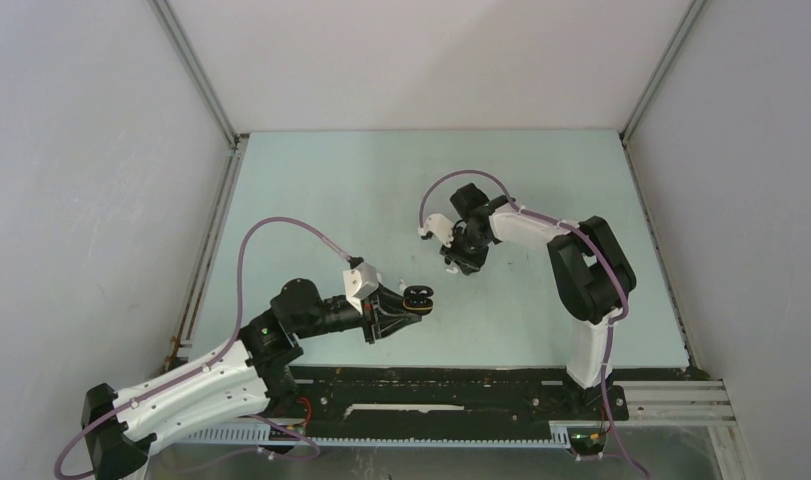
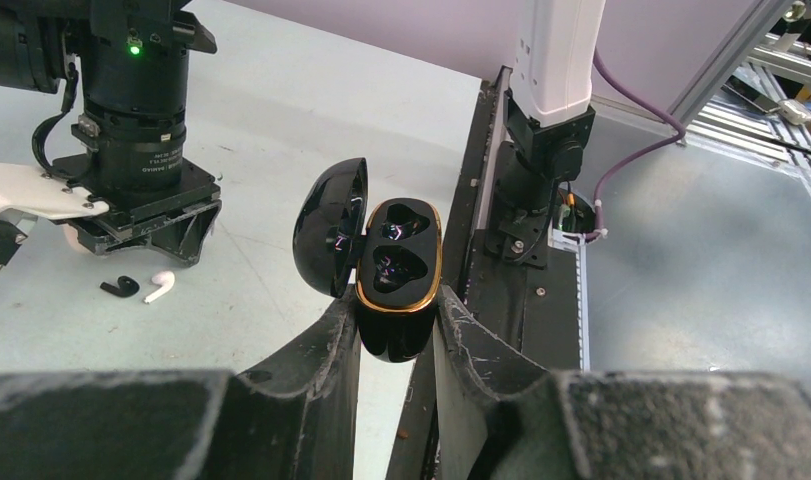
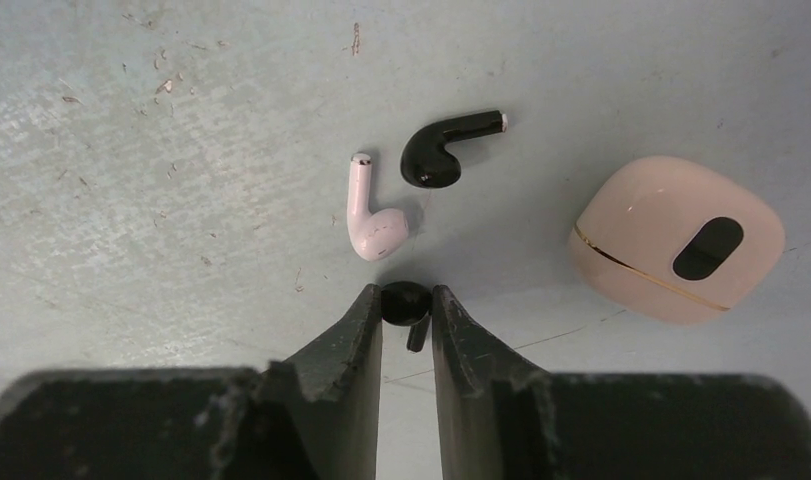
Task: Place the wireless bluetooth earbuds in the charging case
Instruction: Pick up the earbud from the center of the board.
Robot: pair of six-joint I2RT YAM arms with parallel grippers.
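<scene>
Between tips of right gripper [image 3: 406,310], a tiny glossy black earbud [image 3: 401,298] is sitting, jaws narrow and pinching it. Just beyond, white earbud [image 3: 374,215] and second black earbud [image 3: 443,150] are lying on the table [image 3: 131,200], nearly touching; beige case [image 3: 676,240] is resting to their right. Left gripper [image 2: 399,325] is clamping the open, gold-rimmed black charging case [image 2: 401,262].

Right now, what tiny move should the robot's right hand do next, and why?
Probably lift straight up. The right gripper has its fingertips pinched on a black earbud that lies very close to the pink earbud. The left gripper holds the black case open with both pockets empty. Rising first should avoid bumping the neighbour.
</scene>
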